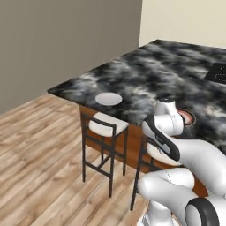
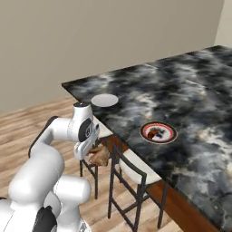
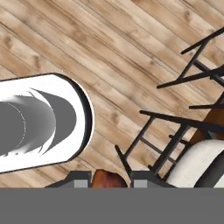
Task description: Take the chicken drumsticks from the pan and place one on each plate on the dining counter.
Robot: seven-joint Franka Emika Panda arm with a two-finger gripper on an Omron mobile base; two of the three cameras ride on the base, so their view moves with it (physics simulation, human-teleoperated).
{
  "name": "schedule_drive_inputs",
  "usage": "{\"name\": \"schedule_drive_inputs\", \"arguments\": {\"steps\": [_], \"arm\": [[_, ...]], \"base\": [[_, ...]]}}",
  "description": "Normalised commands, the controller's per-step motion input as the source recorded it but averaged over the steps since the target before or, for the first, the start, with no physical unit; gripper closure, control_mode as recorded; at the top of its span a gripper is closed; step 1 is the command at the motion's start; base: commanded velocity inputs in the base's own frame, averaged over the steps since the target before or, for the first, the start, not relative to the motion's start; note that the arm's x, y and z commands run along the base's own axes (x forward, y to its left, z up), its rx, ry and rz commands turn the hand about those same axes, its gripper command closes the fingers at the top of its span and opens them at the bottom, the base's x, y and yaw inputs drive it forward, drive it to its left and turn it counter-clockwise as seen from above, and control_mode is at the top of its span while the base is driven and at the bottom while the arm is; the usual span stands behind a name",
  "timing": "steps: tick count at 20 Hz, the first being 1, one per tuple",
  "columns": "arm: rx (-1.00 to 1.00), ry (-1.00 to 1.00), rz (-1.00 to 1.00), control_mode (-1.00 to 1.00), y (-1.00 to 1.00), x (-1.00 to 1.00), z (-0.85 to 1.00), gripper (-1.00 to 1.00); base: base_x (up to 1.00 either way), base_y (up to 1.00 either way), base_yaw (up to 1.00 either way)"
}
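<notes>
I am holding my two-finger gripper [image 2: 96, 153] low beside the dining counter, off its edge and over the pale wood plank floor [image 1: 39, 145], with my jaws clenched on a small golden-brown roasted chicken drumstick [image 2: 99, 156]. From the right base view the meat is hanging just under my hand, in front of the dark metal frame of a bar stool with a white round cushion [image 2: 136, 167]. Looking along my hand, I am seeing the reddish-brown end of that same drumstick [image 3: 107, 180] sitting between my two dark finger tips [image 3: 81, 181], with the planks running diagonally below and the black stool rails and a white cushion off to one side. The large black-grey marble slab counter with white cloudy veins [image 2: 181, 95] is lying beyond me on its reddish-brown wood base. On it, the small round plate with the red-and-dark patterned rim [image 2: 158, 132] is sitting near the counter's near edge, and a dark brownish piece is lying on its pale centre; I cannot tell for sure what that piece is. The plain white-grey round plate [image 2: 104, 100] is resting bare near the counter's corner, well apart from the patterned one. In the left base view the plain plate [image 1: 108, 99] is lying above a second stool with a white seat [image 1: 106, 125], and the corner of a black glass cooktop [image 1: 217, 73] is showing at the far right.
</notes>
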Motion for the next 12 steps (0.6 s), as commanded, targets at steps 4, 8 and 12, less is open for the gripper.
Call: {"name": "schedule_drive_inputs", "arguments": {"steps": [4, 8, 12], "arm": [[0.00, 0.00, 0.00, 1.00, 0.00, 0.00, 0.00, 1.00], [0.00, 0.00, 0.00, 1.00, 0.00, 0.00, 0.00, 1.00], [0.00, 0.00, 0.00, 1.00, 0.00, 0.00, 0.00, 1.00]], "base": [[0.64, 0.85, -0.27], [0.52, 0.76, -0.37], [0.55, 0.67, -0.45]]}}
